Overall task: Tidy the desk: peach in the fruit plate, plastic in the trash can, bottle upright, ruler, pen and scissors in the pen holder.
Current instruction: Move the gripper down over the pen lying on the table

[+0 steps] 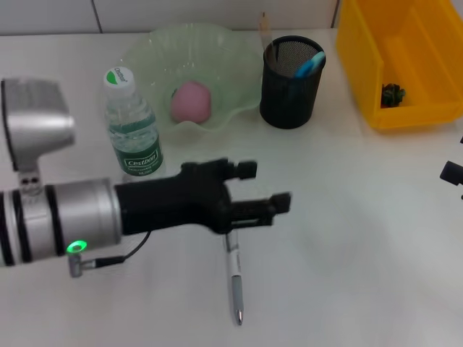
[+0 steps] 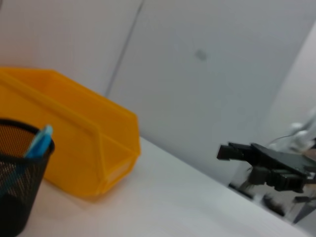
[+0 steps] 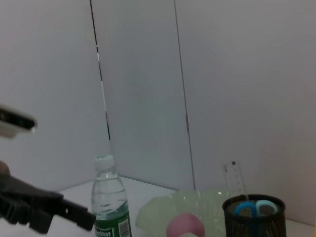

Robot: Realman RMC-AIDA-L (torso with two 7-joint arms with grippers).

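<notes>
the left gripper (image 1: 264, 189) moves with fingers apart well above the top end of the slim silver pen (image 1: 235, 278), which lies flat on the white desk (image 1: 347, 238) in front of the black mesh pen holder (image 1: 291, 83), likely lining up a grasp. the right gripper (image 1: 452, 173) moves farther right of the holder.

You see a bright, evenly lit scene with soft light from above. On the pale counter (image 1: 362, 238) shadows are faint: a weak one lies beside the pen (image 1: 235, 278), and another under the left pincer (image 1: 264, 189), whose far finger looks smeared by motion blur. The bottle (image 1: 132, 129) carries small glints. In the left wrist view the right pincer (image 2: 224, 151), far off, is soft and out of focus.
</notes>
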